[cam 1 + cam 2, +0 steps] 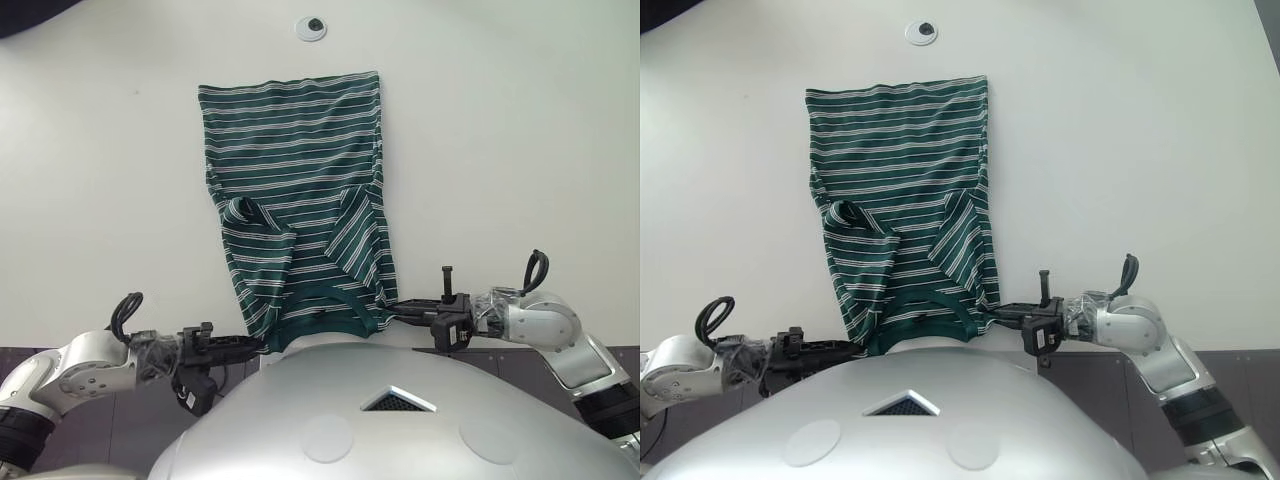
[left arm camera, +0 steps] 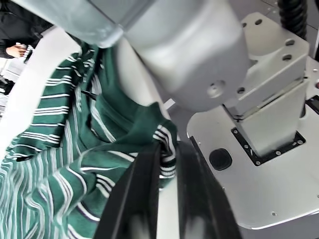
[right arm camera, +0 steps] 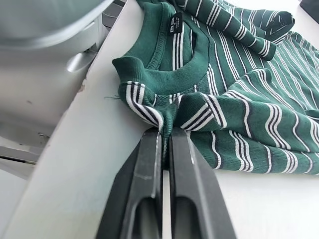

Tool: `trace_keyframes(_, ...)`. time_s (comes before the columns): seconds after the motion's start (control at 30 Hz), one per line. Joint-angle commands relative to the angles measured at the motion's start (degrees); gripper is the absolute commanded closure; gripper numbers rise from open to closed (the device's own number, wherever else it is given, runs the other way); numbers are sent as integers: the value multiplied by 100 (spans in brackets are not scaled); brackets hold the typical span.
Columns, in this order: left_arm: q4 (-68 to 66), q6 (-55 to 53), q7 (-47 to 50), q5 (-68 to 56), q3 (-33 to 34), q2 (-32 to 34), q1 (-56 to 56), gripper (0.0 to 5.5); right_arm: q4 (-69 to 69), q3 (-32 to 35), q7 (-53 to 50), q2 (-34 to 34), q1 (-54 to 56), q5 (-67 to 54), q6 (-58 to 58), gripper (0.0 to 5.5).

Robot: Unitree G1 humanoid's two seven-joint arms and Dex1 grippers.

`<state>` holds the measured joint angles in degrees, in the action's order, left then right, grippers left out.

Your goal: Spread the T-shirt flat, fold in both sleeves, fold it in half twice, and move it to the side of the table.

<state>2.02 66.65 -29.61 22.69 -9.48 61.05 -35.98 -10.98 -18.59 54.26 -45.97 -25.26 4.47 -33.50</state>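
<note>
At table (image 1: 500, 150) edge, T-shirt (image 1: 295, 170) in fingers (image 3: 148, 167)

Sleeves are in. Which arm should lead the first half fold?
Neither leads: left gripper and right gripper each pinch a collar-end corner of the T-shirt, so I'd carry both forward together.

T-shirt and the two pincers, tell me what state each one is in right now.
T-shirt: spread lengthwise on the table, both sleeves folded in, collar toward the robot, not yet folded in half.
Left pincer: shut on the T-shirt's shoulder corner at the near table edge.
Right pincer: shut on the T-shirt's other shoulder corner.
</note>
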Motion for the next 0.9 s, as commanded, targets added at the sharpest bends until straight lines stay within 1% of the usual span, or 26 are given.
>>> trace_keyframes(0.03, 356, -194, -107, -328, -64, 229, -148, 547, 127, -18, 22, -207, -3, 97, 133, 550)
trace_keyframes(0.1, 542, -289, -136, -493, -51, 298, -244, 547, 55, -28, 119, -258, -70, -114, 253, 550)
trace_keyframes(0.2, 902, -608, -312, -942, -153, 503, -413, 547, -468, -31, 401, -424, -360, -942, 798, 550)
trace_keyframes(0.27, 1038, -1140, -681, -1357, -277, 888, -660, 547, -943, 36, 649, -680, -564, -1688, 1361, 550)
trace_keyframes(0.37, 1811, -2726, -1482, -3397, -384, 2143, -1457, 547, -1621, 383, 1115, -1299, -888, -2947, 2276, 550)
trace_keyframes(0.43, 2215, -3365, -1923, -4567, -277, 2812, -1792, 547, -1951, 675, 1371, -1625, -1071, -3668, 2727, 550)
trace_keyframes(0.47, 2349, -3450, -2194, -5170, -152, 3215, -1947, 547, -2099, 890, 1547, -1777, -1159, -4118, 2917, 550)
trace_keyframes(0.5, 2482, -3555, -2522, -5730, 58, 3441, -2099, 547, -2205, 1101, 1687, -1865, -1201, -4516, 3082, 550)
trace_keyframes(0.53, 2606, -3677, -2850, -6195, 384, 3450, -2215, 547, -2288, 1314, 1756, -1876, -1191, -4871, 3220, 550)
trace_keyframes(0.6, 2760, -3914, -3210, -6938, 1049, 3039, -2072, 547, -2332, 1632, 1594, -1662, -953, -5313, 3452, 550)
trace_keyframes(0.63, 2793, -4052, -3215, -7239, 1268, 2785, -1838, 547, -2264, 1710, 1434, -1529, -749, -5386, 3585, 550)
trace_keyframes(0.67, 2741, -4150, -3068, -7364, 1343, 2486, -1432, 547, -2132, 1734, 1263, -1378, -512, -5284, 3651, 550)
trace_keyframes(0.7, 2578, -4376, -2854, -7402, 1280, 2134, -854, 547, -1971, 1719, 1027, -1196, -242, -5135, 3732, 550)
trace_keyframes(0.73, 2267, -4601, -2604, -7251, 1118, 1658, -129, 547, -1777, 1658, 729, -961, 107, -4964, 3859, 550)
trace_keyframes(0.8, 1692, -4996, -2202, -6797, 835, 867, 961, 547, -1470, 1516, 193, -526, 748, -4769, 4167, 550)
trace_keyframes(0.9, 941, -5555, -1555, -5943, 576, -25, 2129, 547, -911, 1287, -399, 62, 1736, -4366, 4605, 550)
